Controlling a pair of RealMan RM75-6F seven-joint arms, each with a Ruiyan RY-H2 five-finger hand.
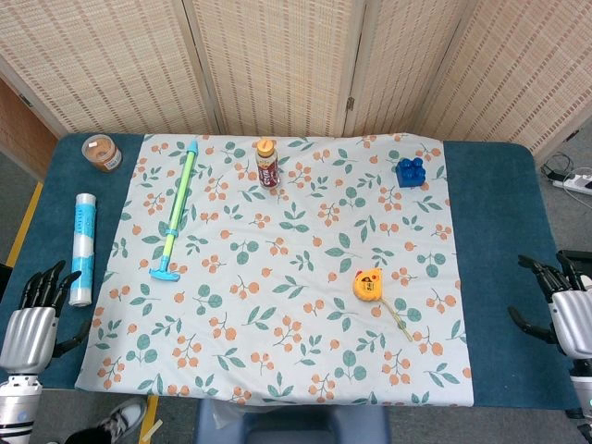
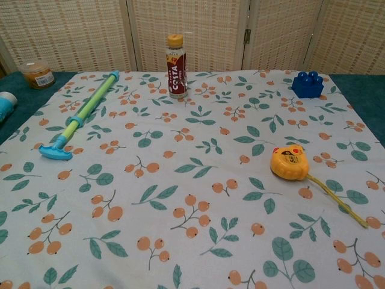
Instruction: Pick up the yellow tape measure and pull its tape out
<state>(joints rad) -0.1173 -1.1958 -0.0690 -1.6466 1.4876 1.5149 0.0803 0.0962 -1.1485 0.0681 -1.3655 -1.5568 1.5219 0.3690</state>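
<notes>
The yellow tape measure (image 1: 369, 283) lies on the floral cloth, right of centre, with a thin yellow strap trailing toward the near right; in the chest view the tape measure (image 2: 289, 164) is at mid right, its strap running to the lower right. My left hand (image 1: 32, 319) hovers at the table's near left edge, fingers spread, holding nothing. Over at the near right edge hovers my right hand (image 1: 564, 301), also empty with fingers apart. Both hands are far from the tape measure. Neither hand shows in the chest view.
A brown drink bottle (image 1: 267, 164) stands at the back centre. A blue-green pump toy (image 1: 176, 215) lies at the left, a blue block (image 1: 412, 171) at back right. A white-blue roll (image 1: 83, 248) and a jar (image 1: 102, 152) sit on the blue table cover (image 1: 490, 240).
</notes>
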